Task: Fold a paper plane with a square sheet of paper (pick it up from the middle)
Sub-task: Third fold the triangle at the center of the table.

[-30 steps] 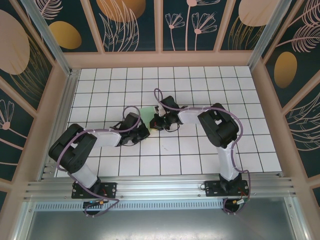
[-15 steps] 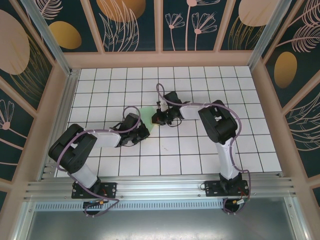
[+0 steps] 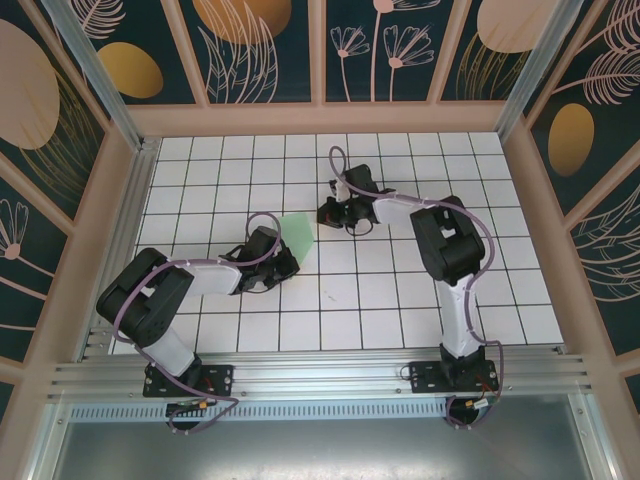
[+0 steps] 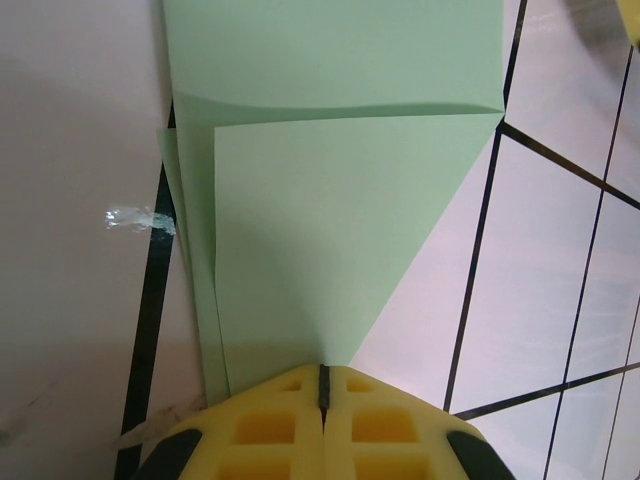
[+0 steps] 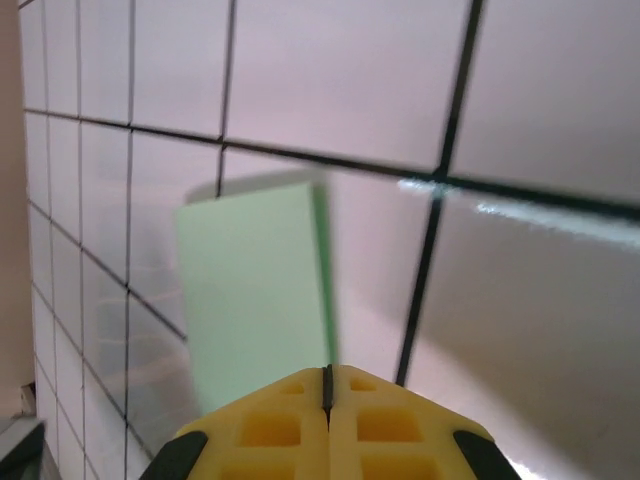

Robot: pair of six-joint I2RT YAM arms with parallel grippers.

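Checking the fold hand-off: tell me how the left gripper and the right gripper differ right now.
The left gripper touches the folded paper; the right gripper sits apart from it. The left gripper lies nearer the table's front edge, the right gripper farther back. Both are shut.

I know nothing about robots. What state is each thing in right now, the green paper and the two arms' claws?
sheet of paper: partly folded, flaps doubled over, lying flat on the tiled table; not yet a plane.
left gripper: jaws shut, tips at the paper's folded point.
right gripper: jaws shut, holding nothing, apart from the paper.
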